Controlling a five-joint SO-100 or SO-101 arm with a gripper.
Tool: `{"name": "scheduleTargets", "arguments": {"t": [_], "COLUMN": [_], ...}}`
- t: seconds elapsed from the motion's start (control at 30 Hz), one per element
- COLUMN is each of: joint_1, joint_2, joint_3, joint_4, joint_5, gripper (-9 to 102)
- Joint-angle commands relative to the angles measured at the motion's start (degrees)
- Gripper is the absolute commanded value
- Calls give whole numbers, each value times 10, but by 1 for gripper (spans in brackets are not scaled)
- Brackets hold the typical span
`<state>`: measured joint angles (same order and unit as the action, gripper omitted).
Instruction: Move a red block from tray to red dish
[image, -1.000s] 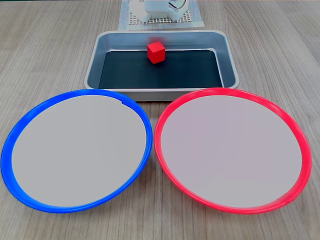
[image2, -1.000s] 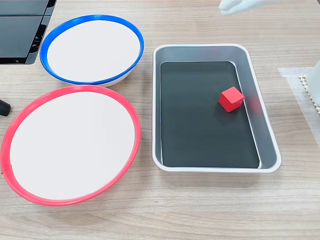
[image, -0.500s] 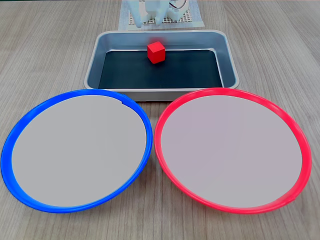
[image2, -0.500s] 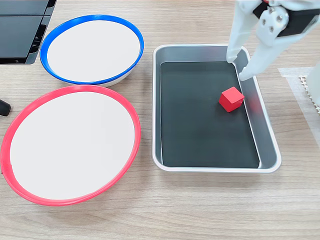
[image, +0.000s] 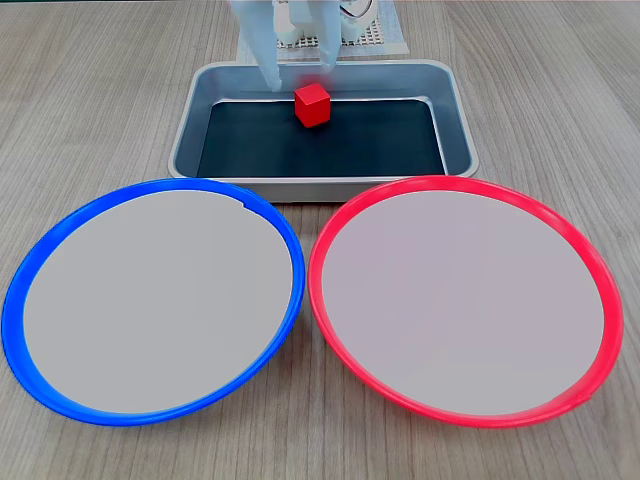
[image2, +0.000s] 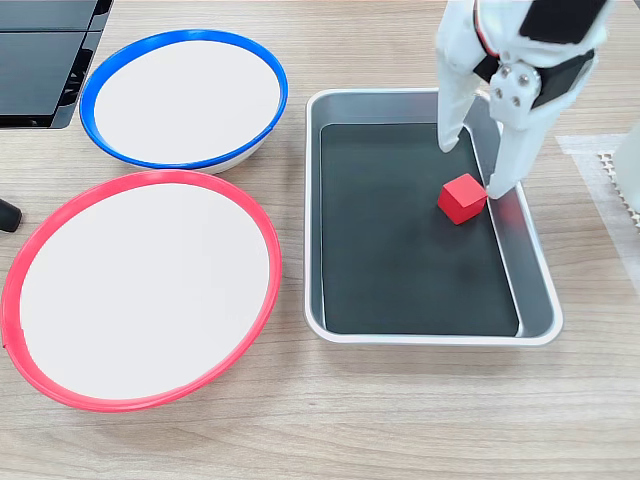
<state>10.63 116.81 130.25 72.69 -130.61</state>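
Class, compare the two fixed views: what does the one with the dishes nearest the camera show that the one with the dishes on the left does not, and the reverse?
In a fixed view, a small notch breaks the rim of the blue dish. In a fixed view, a black panel lies at the top left corner, and the dark body and screws of the gripper are sharp. Both fixed views share the red block in the tray, the red dish, and the open gripper over the tray.

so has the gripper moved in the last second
Yes. In a fixed view the gripper has come in from the top edge, down over the tray, its open fingers now beside the red block.
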Motion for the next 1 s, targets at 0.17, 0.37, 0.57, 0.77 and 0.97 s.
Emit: {"name": "scheduleTargets", "arguments": {"t": [0.17,0.37,0.57,0.77,0.97], "joint_1": [14,2,-10,-14,-18], "joint_2": [-26,-29,-29,-30,-22], "joint_3": [44,68,74,79,90], "joint_4": [-76,-105,-130,-149,-160], "joint_5": [-4,25,36,32,33], "gripper": [23,21,21,19,13]}}
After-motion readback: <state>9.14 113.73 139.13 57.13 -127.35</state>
